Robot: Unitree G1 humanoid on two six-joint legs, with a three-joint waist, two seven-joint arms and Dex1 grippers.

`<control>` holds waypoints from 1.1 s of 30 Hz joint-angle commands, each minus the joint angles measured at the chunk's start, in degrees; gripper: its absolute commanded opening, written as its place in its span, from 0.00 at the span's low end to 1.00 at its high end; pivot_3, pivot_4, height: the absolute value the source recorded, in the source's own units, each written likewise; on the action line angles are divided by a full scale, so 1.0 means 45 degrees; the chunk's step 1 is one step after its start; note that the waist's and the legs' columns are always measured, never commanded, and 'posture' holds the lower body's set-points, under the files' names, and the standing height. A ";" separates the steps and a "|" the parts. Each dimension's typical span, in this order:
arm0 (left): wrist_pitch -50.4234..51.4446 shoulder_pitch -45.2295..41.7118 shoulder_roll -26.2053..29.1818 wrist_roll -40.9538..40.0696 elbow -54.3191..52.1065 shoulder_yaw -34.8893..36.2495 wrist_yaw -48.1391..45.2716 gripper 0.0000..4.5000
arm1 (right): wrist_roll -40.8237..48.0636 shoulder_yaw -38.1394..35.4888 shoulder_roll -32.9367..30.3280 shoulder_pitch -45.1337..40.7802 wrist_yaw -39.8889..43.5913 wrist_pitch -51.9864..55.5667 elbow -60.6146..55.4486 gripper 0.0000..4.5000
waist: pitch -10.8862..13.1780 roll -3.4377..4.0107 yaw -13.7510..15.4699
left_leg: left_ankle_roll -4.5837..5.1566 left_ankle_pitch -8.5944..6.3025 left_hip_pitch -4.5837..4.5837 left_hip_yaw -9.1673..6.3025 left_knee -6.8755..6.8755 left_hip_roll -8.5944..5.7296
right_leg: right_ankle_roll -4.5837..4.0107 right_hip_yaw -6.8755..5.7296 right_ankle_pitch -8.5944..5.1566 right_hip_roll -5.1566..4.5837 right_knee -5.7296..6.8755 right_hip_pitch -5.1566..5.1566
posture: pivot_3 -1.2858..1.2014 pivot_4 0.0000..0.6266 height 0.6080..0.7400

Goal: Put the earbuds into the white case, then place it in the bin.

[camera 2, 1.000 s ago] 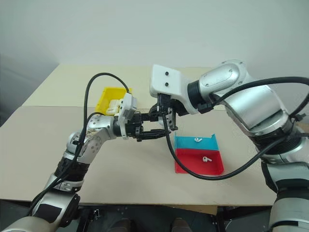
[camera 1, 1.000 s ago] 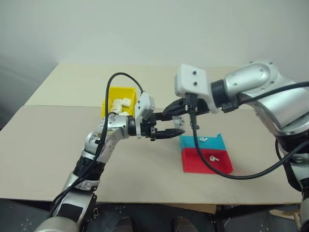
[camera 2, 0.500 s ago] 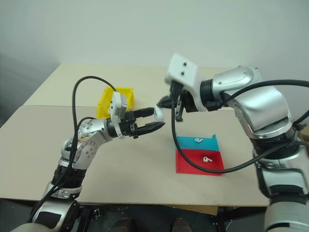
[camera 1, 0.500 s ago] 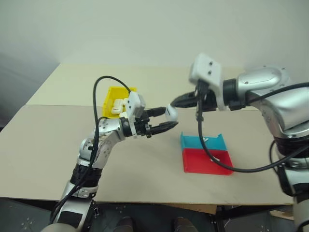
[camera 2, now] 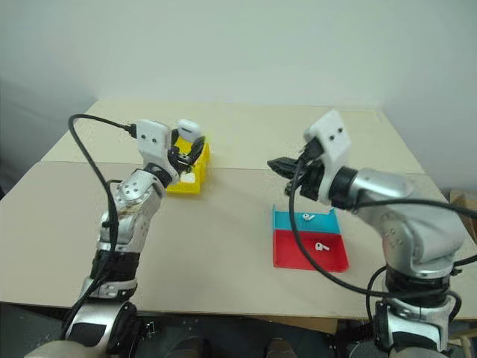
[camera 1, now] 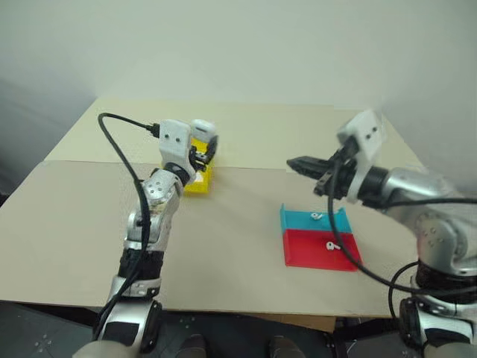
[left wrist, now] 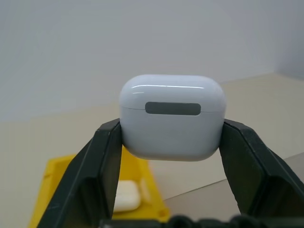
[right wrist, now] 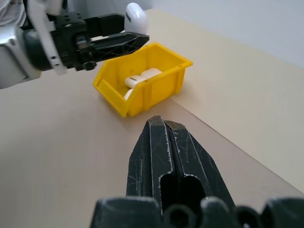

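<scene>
The left gripper (left wrist: pixel 172 142) clamps the white case (left wrist: pixel 172 117) just above the bin (right wrist: pixel 142 84); lower before releasing (right gripper (right wrist: pixel 168 137) pinched empty).

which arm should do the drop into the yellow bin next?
Left. The left gripper already clamps the small glossy white case, lid closed, over the yellow plastic open-top bin. The right gripper is shut, empty, off beside the blue and red trays.
</scene>
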 commanded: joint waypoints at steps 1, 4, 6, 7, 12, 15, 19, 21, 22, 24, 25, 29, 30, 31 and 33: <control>-0.0665 -0.0946 -0.0050 0.0996 0.1578 -0.0206 0.1029 0.62 | 0.0043 0.0203 -0.0103 -0.0082 -0.0573 0.0046 -0.0811 0.01 | 0.0000 0.0000 -0.0005 | 0.0000 0.0000 -0.0005 -0.0002 0.0000 0.0000 | 0.0000 -0.0002 0.0000 0.0000 -0.0007 0.0000 | 0.52 0.24 1.00; -0.0984 -0.1724 -0.0331 0.1244 0.3249 -0.0171 0.1652 0.62 | 0.0024 0.0307 -0.0268 -0.0059 -0.0885 0.0140 -0.0915 0.01 | 0.0000 0.0000 0.0011 | 0.0000 -0.0001 -0.0018 -0.0002 -0.0004 0.0000 | 0.0001 -0.0008 -0.0001 0.0000 -0.0021 -0.0006 | 0.52 0.24 1.00; -0.1146 -0.2163 -0.0482 0.1315 0.4164 -0.0085 0.1992 0.62 | 0.0100 0.0272 -0.0319 -0.0062 -0.1035 0.0185 -0.0951 0.01 | 0.0001 -0.0001 0.0049 | 0.0000 -0.0001 -0.0025 -0.0002 -0.0004 -0.0001 | 0.0001 -0.0011 -0.0001 -0.0002 -0.0022 -0.0011 | 0.52 0.24 1.00; -0.1081 -0.2347 -0.0508 0.1376 0.4521 -0.0079 0.2128 0.70 | 0.0159 0.0243 -0.0334 -0.0079 -0.1091 0.0221 -0.0960 0.00 | 0.0001 -0.0001 0.0050 | 0.0000 -0.0001 -0.0025 -0.0002 -0.0004 -0.0001 | 0.0001 -0.0011 -0.0001 -0.0002 -0.0024 -0.0011 | 0.52 0.24 1.00; -0.1304 -0.2638 -0.0527 0.1459 0.5304 -0.0114 0.2210 1.00 | 0.0518 0.0079 -0.0427 -0.0049 -0.1222 0.0272 -0.1121 0.00 | 0.0001 -0.0001 -0.0005 | 0.0000 -0.0001 -0.0021 -0.0002 -0.0004 -0.0001 | 0.0001 -0.0011 -0.0001 -0.0001 -0.0018 -0.0011 | 0.52 0.24 1.00; -0.1336 -0.2441 -0.0467 0.1437 0.4851 -0.0134 0.2066 1.00 | 0.0786 -0.0044 -0.0552 0.0070 -0.1190 0.0256 -0.1173 0.00 | 0.0001 0.0000 -0.0036 | -0.0001 -0.0001 -0.0021 -0.0003 -0.0007 0.0000 | 0.0001 -0.0012 -0.0001 0.0000 -0.0018 -0.0011 | 0.52 0.24 1.00; -0.0667 -0.1673 0.0010 0.0553 0.2888 0.0070 0.0377 1.00 | 0.1188 -0.0247 -0.0684 0.0245 -0.0903 0.0004 -0.1049 0.00 | 0.0001 0.0000 -0.0089 | -0.0002 0.0000 -0.0023 -0.0002 -0.0007 0.0001 | 0.0001 -0.0011 -0.0001 0.0000 -0.0017 -0.0011 | 0.52 0.24 1.00; 0.0019 -0.1201 0.0416 -0.0004 0.1770 0.0181 -0.0594 1.00 | 0.1283 -0.0313 -0.0714 0.0417 -0.0754 -0.0368 -0.1000 0.00 | 0.0001 0.0000 -0.0111 | -0.0002 0.0000 -0.0019 -0.0002 -0.0011 0.0002 | 0.0001 -0.0011 -0.0001 0.0000 -0.0013 -0.0011 | 0.52 0.24 1.00; 0.0294 -0.0920 0.0716 -0.0171 0.1194 0.0197 -0.1016 1.00 | 0.1186 -0.0330 -0.0639 0.0617 -0.0695 -0.0808 -0.0990 0.00 | 0.0000 0.0000 -0.0120 | -0.0003 0.0001 -0.0016 -0.0002 -0.0012 0.0004 | 0.0001 -0.0011 -0.0001 0.0002 -0.0012 -0.0013 | 0.52 0.24 1.00; 0.0774 -0.0287 0.1475 -0.0604 0.0015 0.0128 -0.2198 1.00 | 0.0840 -0.0326 -0.0467 0.1232 -0.0426 -0.2035 -0.0917 0.00 | 0.0000 0.0000 -0.0112 | -0.0004 0.0001 -0.0011 -0.0002 -0.0012 0.0003 | 0.0001 -0.0011 -0.0001 0.0002 -0.0007 -0.0010 | 0.52 0.24 1.00; 0.0823 0.0209 0.1976 -0.0941 -0.0760 0.0141 -0.3024 1.00 | 0.0722 -0.0244 -0.0566 0.1624 -0.0137 -0.2496 -0.0858 0.00 | 0.0000 0.0001 -0.0133 | -0.0004 0.0001 -0.0008 -0.0002 -0.0012 0.0003 | 0.0001 -0.0010 -0.0001 0.0002 -0.0008 -0.0009 | 0.52 0.24 1.00; 0.1572 0.2028 0.3755 -0.3362 -0.3571 0.0877 -0.6236 1.00 | 0.0318 -0.0029 -0.0783 0.2899 0.0973 -0.4469 -0.0470 0.00 | 0.0000 0.0002 -0.0154 | -0.0006 0.0002 -0.0009 0.0001 -0.0018 0.0008 | 0.0002 -0.0007 -0.0002 0.0001 -0.0012 -0.0010 | 0.52 0.24 1.00; 0.1710 0.2453 0.4130 -0.3903 -0.4146 0.1127 -0.6824 1.00 | 0.0318 -0.0036 -0.0826 0.3127 0.1221 -0.4778 -0.0384 0.00 | 0.0001 0.0002 -0.0140 | -0.0007 0.0002 -0.0006 0.0002 -0.0016 0.0008 | 0.0002 -0.0007 -0.0001 0.0000 -0.0009 -0.0009 | 0.52 0.24 1.00; 0.1802 0.2899 0.4441 -0.4426 -0.4701 0.1444 -0.7318 1.00 | 0.0372 -0.0046 -0.0914 0.3340 0.1560 -0.5026 -0.0283 0.00 | 0.0001 0.0001 -0.0132 | -0.0013 0.0006 -0.0006 0.0003 -0.0016 0.0009 | 0.0000 -0.0008 -0.0001 -0.0001 -0.0007 -0.0009 | 0.52 0.24 1.00; 0.2006 0.3800 0.5169 -0.5340 -0.5646 0.1991 -0.8296 1.00 | 0.0360 0.0054 -0.1267 0.3749 0.2318 -0.5511 -0.0122 0.00 | 0.0001 0.0001 -0.0110 | -0.0013 0.0006 0.0015 0.0002 -0.0016 0.0011 | 0.0000 -0.0009 -0.0001 -0.0001 -0.0010 0.0017 | 0.52 0.24 1.00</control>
